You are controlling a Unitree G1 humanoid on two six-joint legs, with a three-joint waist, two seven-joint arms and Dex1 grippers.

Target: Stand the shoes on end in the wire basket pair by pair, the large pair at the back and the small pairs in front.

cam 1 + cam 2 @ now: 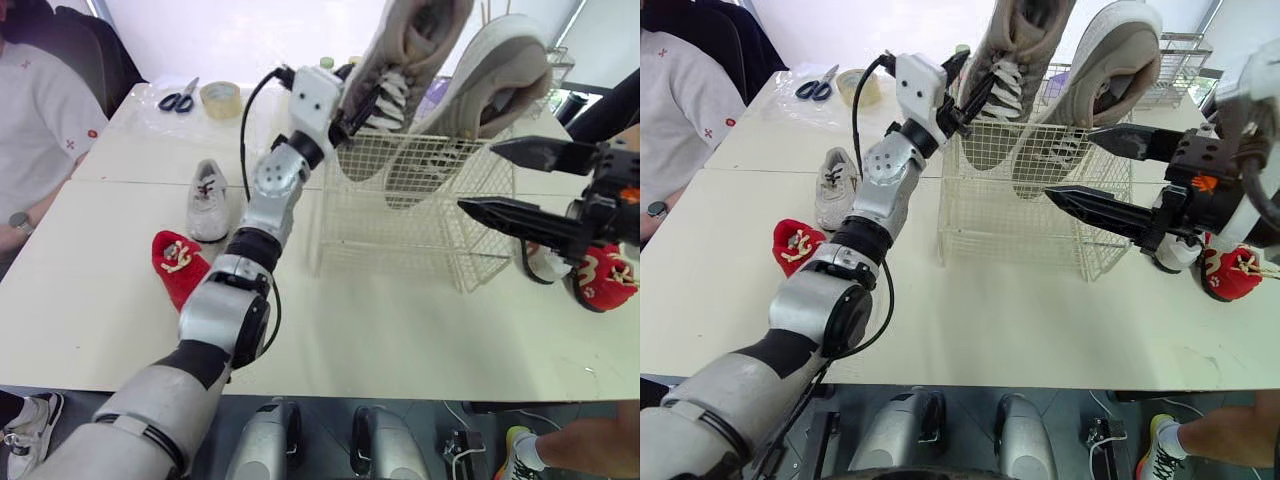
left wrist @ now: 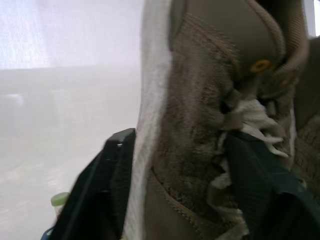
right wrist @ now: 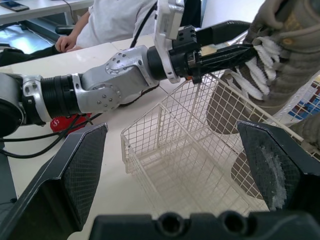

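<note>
Two large shoes are standing toe-down toward the far side of the wire basket (image 1: 420, 230), heels rising well above its rim. The basket is a white coated-wire grid, box-shaped, open at the top, sitting on the pale, smooth table (image 1: 400, 330).

The left large shoe (image 1: 400, 70) is showing a grey-brown knit mesh upper, a thick off-white foam sole, frayed cream laces and a brass-coloured eyelet (image 2: 260, 65). My left claw (image 1: 348, 105) is clamping it across the laced upper, one black finger against the sole edge and the other on the lace side. The right large shoe (image 1: 490, 90), same make-up, is leaning sole-outward just beside it.

My right claw (image 1: 480, 178) is hovering at the basket's right front, fingers spread wide apart and gripping nothing. Its fingers are long, black and tapered, with cross-hatched pads (image 3: 80, 170).

A small white shoe (image 1: 207, 200) is lying on the table left of the basket, and a soft red shoe (image 1: 178, 262) with a cream trim is lying near it. A second red shoe (image 1: 605, 278) is lying right of the basket, partly behind my right claw.

Black-handled scissors (image 1: 180, 98) and a roll of tan tape (image 1: 221, 98) are lying at the far left of the table. A person in a white shirt (image 1: 40, 120) is sitting at the left edge.
</note>
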